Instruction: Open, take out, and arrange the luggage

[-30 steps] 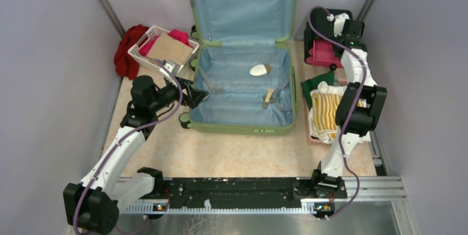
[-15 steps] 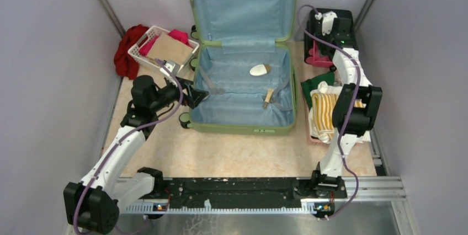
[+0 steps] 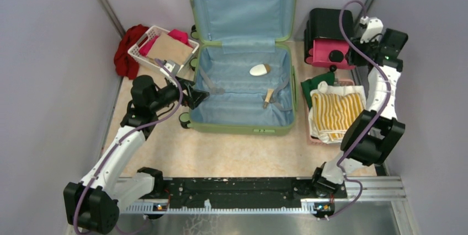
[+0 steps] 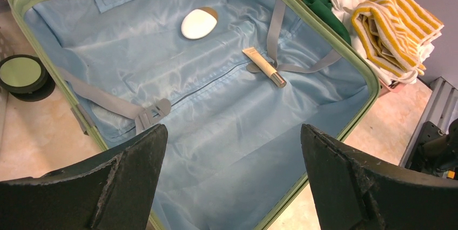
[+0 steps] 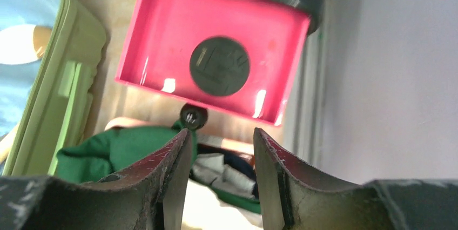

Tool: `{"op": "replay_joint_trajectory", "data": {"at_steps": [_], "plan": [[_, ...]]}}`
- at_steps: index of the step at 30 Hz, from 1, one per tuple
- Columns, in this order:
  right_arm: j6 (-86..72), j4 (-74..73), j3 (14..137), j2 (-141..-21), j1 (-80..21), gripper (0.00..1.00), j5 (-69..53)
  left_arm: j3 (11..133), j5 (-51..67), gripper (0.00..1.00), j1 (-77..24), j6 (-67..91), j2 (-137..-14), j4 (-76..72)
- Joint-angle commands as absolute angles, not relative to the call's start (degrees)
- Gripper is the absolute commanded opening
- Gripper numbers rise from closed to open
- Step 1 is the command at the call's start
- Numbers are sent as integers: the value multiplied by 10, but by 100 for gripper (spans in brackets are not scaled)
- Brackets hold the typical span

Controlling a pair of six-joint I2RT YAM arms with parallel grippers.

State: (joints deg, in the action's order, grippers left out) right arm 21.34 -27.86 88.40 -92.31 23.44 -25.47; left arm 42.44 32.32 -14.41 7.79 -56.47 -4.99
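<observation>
Overhead and wrist views, unpacking in progress. The luggage (image 3: 237, 128) lies open at the middle of the tabletop (image 3: 221, 155), its lid upright at the back and its blue lining exposed. A white oval item (image 3: 258, 70) and a small tube (image 3: 268, 97) rest on the lining, apart from each other.

My left end effector (image 3: 194, 96) hovers at the left rim of the luggage with its fingers spread wide and nothing held. It is unchanged from a second ago.

My right arm has swung outward. A second ago its end effector (image 5: 221, 132) was over the drawer box (image 3: 325, 25) at the back right. Now it stands to the right of the box, near the side wall, with its fingers parted by a narrow gap and nothing between them. With the arm out of the way, the pink drawer (image 3: 323, 53) shows pulled forward from the black housing, and a round black disc (image 5: 219, 66) lies in it.

The striped towel (image 3: 336, 112) and green cloth (image 3: 314, 83) lie just right of the luggage, as before.
</observation>
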Motion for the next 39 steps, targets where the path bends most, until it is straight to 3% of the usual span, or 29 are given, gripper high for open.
{"op": "replay_joint_trajectory", "data": {"at_steps": [1, 10, 15, 26, 32, 39], "plan": [[185, -271, 830, -923, 236, 46, -334, 429, 350, 99, -140, 79, -557, -73], [93, -160, 770, -966, 236, 55, -315, 426, 340, 99, -140, 75, -553, -73], [68, -124, 770, -996, 236, 55, -307, 427, 345, 99, -140, 77, -557, -75], [40, -82, 784, -1020, 236, 30, -338, 426, 338, 99, -140, 74, -560, -73], [35, -57, 794, -992, 236, 29, -329, 427, 343, 99, -140, 76, -566, -73], [17, -61, 866, -1047, 231, 29, -317, 427, 341, 99, -140, 75, -568, -71]]}}
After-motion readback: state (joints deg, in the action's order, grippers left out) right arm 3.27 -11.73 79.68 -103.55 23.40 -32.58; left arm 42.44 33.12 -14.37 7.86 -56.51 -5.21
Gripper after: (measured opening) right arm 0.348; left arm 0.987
